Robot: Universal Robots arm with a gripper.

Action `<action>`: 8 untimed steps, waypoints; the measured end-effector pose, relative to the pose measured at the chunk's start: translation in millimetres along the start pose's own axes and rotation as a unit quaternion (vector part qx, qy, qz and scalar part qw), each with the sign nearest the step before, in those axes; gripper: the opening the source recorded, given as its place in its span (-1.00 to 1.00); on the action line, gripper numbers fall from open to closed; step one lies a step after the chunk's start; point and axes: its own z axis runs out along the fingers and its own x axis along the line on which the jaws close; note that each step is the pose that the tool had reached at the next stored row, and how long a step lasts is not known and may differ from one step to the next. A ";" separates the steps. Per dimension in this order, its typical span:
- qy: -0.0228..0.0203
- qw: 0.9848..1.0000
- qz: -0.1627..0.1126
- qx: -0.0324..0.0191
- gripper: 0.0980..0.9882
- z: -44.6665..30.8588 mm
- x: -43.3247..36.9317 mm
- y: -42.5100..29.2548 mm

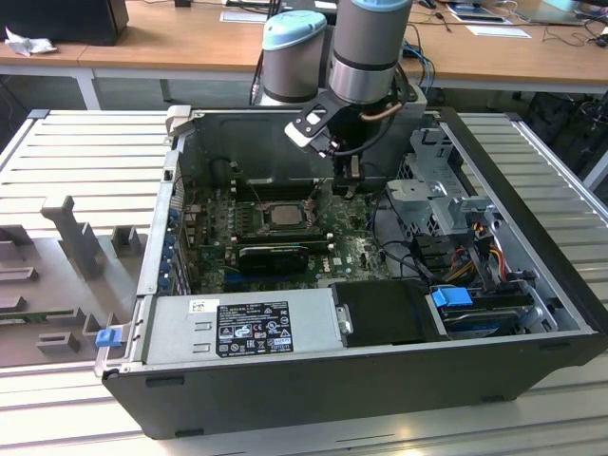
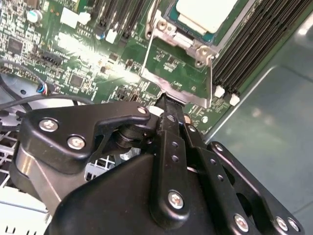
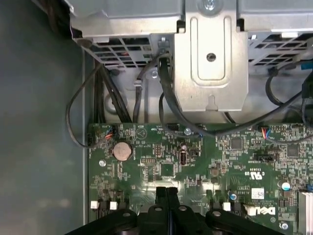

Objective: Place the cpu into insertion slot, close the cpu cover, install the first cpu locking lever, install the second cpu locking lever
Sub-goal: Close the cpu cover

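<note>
The cpu, a small square chip with a silvery top, lies in the insertion slot in the middle of the green motherboard. In the second wrist view the cpu sits beside the grey metal cpu cover, which appears to stand open. Thin metal lever rods run along the socket's sides. My gripper hangs just to the exterior view's right of the socket. Its black fingers are pressed together with nothing between them, and the tips are close to the socket frame's edge.
Everything sits inside an open computer case with tall walls. Black memory slots flank the socket. A metal drive cage and black cables crowd the exterior view's right. A power supply lies along the near side.
</note>
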 end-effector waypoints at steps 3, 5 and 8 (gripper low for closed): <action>0.000 1.000 0.000 0.000 -0.98 0.0 0.0 -3.5; 0.000 1.000 -0.001 0.000 -0.98 -0.1 0.0 -8.9; 0.000 1.000 -0.001 0.000 -0.98 -0.2 -0.1 -20.0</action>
